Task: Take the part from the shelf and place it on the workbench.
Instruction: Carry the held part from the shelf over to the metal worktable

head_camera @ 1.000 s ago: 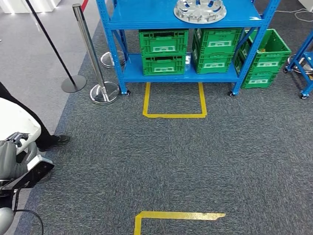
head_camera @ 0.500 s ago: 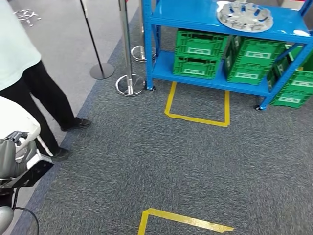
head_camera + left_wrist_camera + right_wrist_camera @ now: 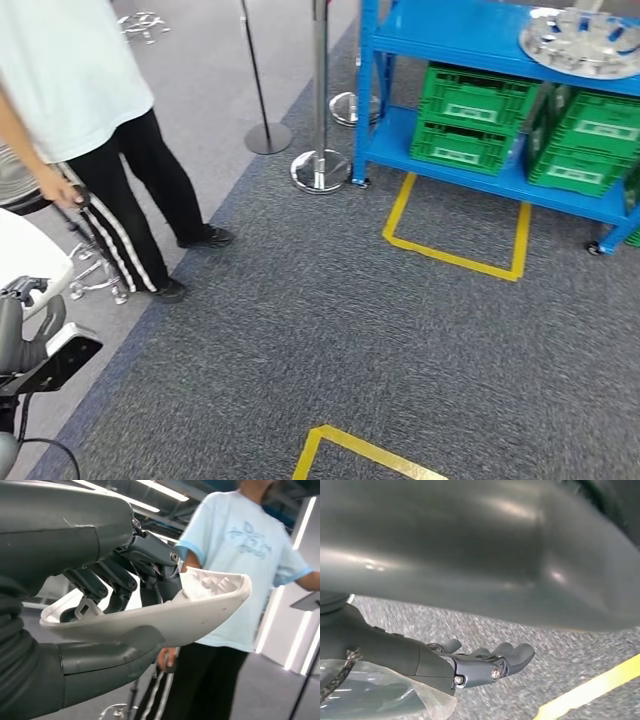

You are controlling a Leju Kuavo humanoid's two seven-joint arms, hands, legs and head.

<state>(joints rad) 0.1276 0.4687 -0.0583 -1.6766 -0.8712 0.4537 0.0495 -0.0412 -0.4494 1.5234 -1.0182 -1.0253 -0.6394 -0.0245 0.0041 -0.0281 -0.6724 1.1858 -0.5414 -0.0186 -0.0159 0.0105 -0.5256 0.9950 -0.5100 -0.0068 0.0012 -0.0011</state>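
White plastic part (image 3: 158, 615) sits gripped in our left hand (image 3: 113, 580), dark fingers (image 3: 124, 582) above, while our right hand (image 3: 471, 665) hangs open, holding nothing.

The head view is taken from high on the robot's body and faces forward and down across the carpet (image 3: 340, 340). The blue shelf (image 3: 483, 40) is seen far off at 1 o'clock, a person (image 3: 90, 110) at 10 o'clock.

The left wrist view is taken from close behind the left hand (image 3: 124, 580) and is tilted upward toward ceiling lights. The white part (image 3: 158, 615) is seen at very close range, the person just beyond it. The person and the part (image 3: 30, 255) are shared with the head view.

The right wrist view is taken from close behind the right hand (image 3: 478, 665) and faces down. The carpet and yellow floor tape (image 3: 591, 690) are shared with the head view.
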